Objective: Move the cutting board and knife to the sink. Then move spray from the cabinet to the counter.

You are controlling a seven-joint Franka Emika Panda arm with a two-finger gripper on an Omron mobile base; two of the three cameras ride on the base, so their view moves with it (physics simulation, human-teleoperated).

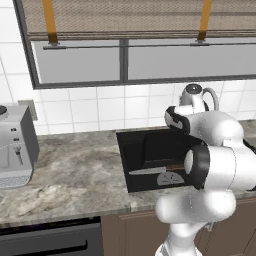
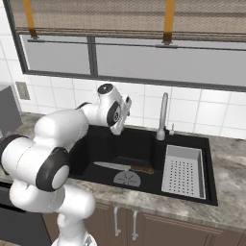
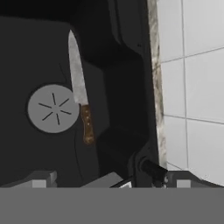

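Observation:
The knife [image 3: 81,96], with a long silver blade and a brown handle, lies flat on the floor of the black sink [image 2: 96,149] beside the round grey drain [image 2: 127,178]. It also shows as knife [image 1: 150,171] and knife [image 2: 122,167]. My gripper [image 2: 119,129] hangs above the basin, well clear of the knife. In the hand view the gripper [image 3: 111,181] is open, its fingertips [image 3: 40,178] far apart with nothing between them. The counter [image 1: 75,170] runs to the left of the sink [image 1: 124,150]. The cutting board and the spray are out of view.
A grey metal tray [image 2: 185,173] fills the sink's right end, and the chrome faucet [image 2: 163,117] stands behind it. A grey coffee machine [image 1: 15,145] stands on the counter at far left. White tiles and a window rise behind the sink.

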